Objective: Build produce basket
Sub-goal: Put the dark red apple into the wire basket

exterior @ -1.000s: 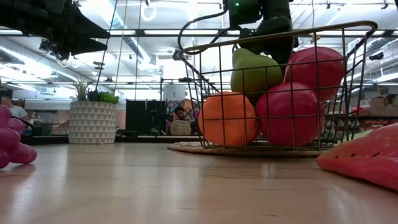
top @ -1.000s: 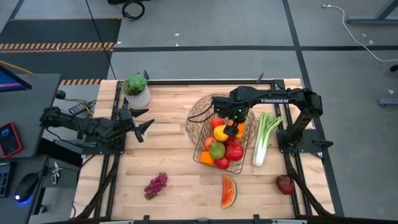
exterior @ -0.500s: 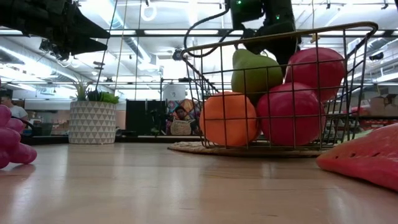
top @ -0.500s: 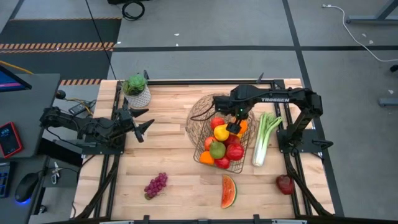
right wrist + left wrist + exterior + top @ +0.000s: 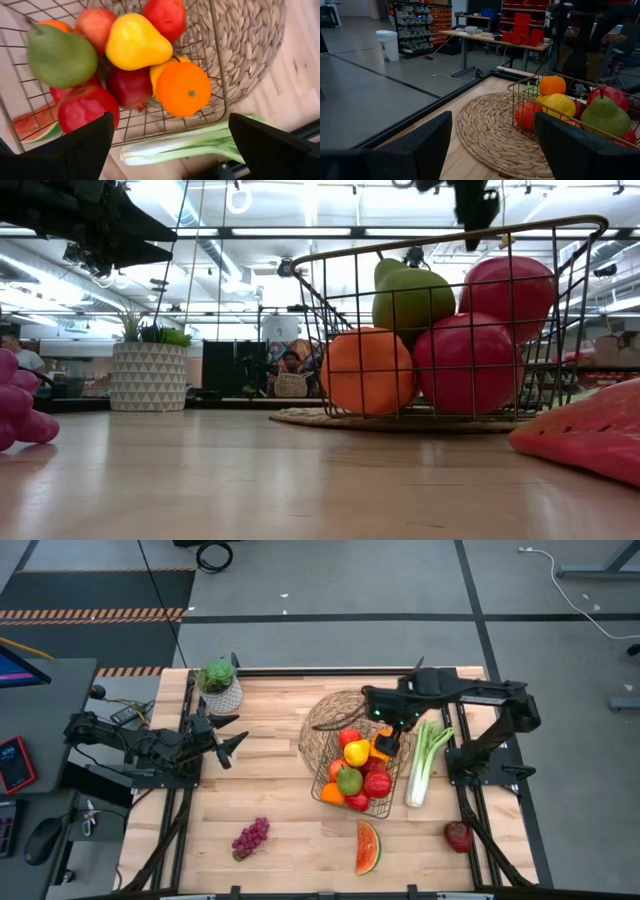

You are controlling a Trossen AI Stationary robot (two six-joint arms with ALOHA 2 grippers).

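Observation:
The wire basket (image 5: 308,748) stands on a round woven mat (image 5: 328,715) at mid-table and holds red apples, a yellow pear (image 5: 135,42), a green pear (image 5: 60,55) and an orange (image 5: 182,87). My right gripper (image 5: 386,736) hangs open and empty above the basket's far right side. In the low view it (image 5: 475,205) is above the rim. My left gripper (image 5: 232,733) waits open and empty at the table's left. Purple grapes (image 5: 250,837), a watermelon slice (image 5: 367,847), a celery stalk (image 5: 425,760) and a red apple (image 5: 458,836) lie on the table.
A leafy plant in a white pot (image 5: 220,685) stands at the far left, near my left gripper. The celery lies right beside the basket's right wall. The black frame rails (image 5: 170,830) run along the table's edges. Bare wood shows between the grapes and the basket.
My right gripper has risen out of the basket, from among the fruit to above the rim, and gone a little toward the table's right edge. The orange stays in the basket at its far right side.

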